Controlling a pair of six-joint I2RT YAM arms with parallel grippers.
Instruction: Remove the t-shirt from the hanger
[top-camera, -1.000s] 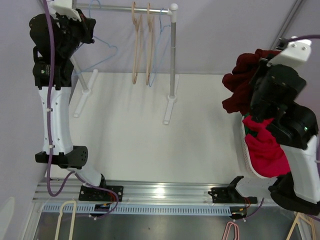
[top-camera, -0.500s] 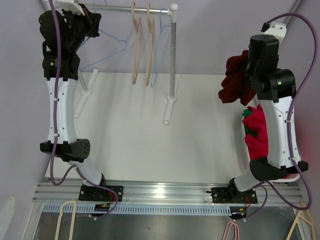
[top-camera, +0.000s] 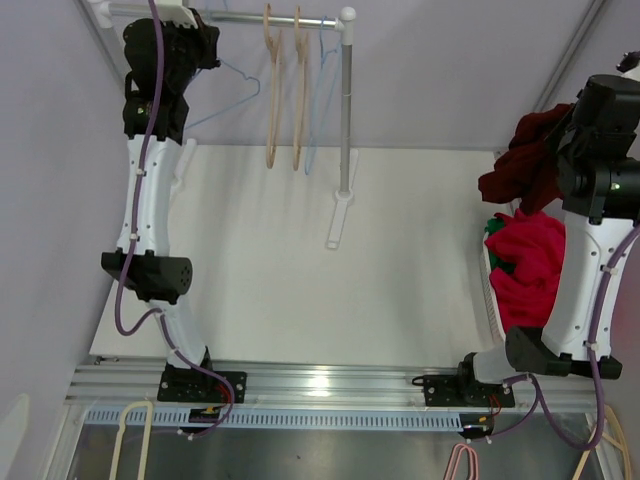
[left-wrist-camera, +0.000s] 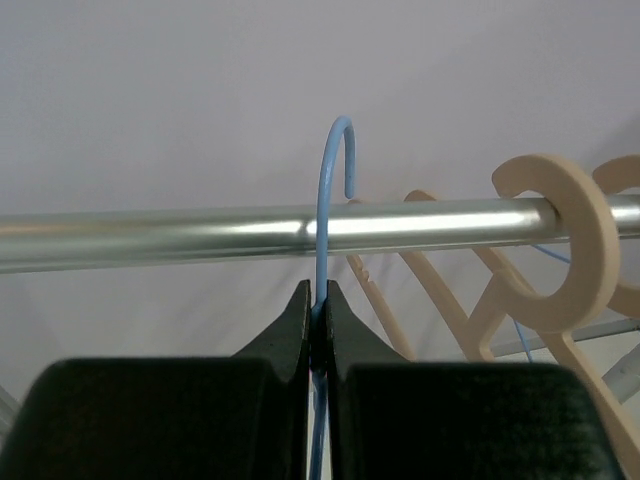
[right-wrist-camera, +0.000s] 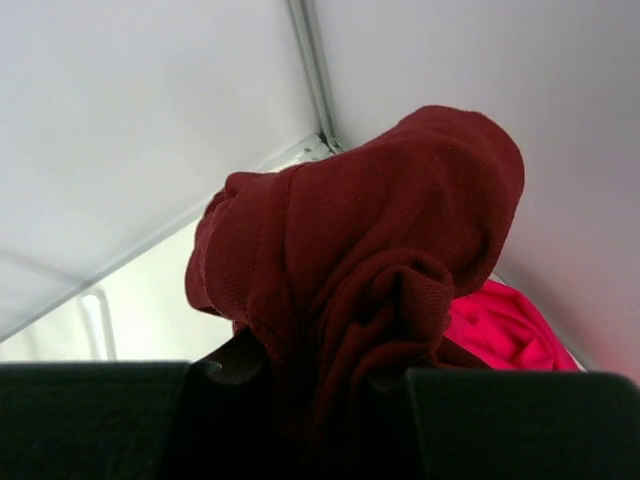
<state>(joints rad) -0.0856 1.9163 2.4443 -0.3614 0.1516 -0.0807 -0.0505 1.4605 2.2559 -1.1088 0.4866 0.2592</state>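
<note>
**Shirt's off, and both grippers have their hands full**
Left gripper (left-wrist-camera: 318, 300) pinches the blue hanger (left-wrist-camera: 322, 180) tight by its wire neck, with the hook arching above the rail (left-wrist-camera: 150, 240); best to seat the hook before letting go. Right gripper (right-wrist-camera: 310, 375) clutches the bunched dark red t-shirt (right-wrist-camera: 370, 230) above the pink pile (top-camera: 530, 260); best to drop it low.

Bright, even light — glare streak on the rail (left-wrist-camera: 250, 232) — blurred wrist foregrounds.
</note>
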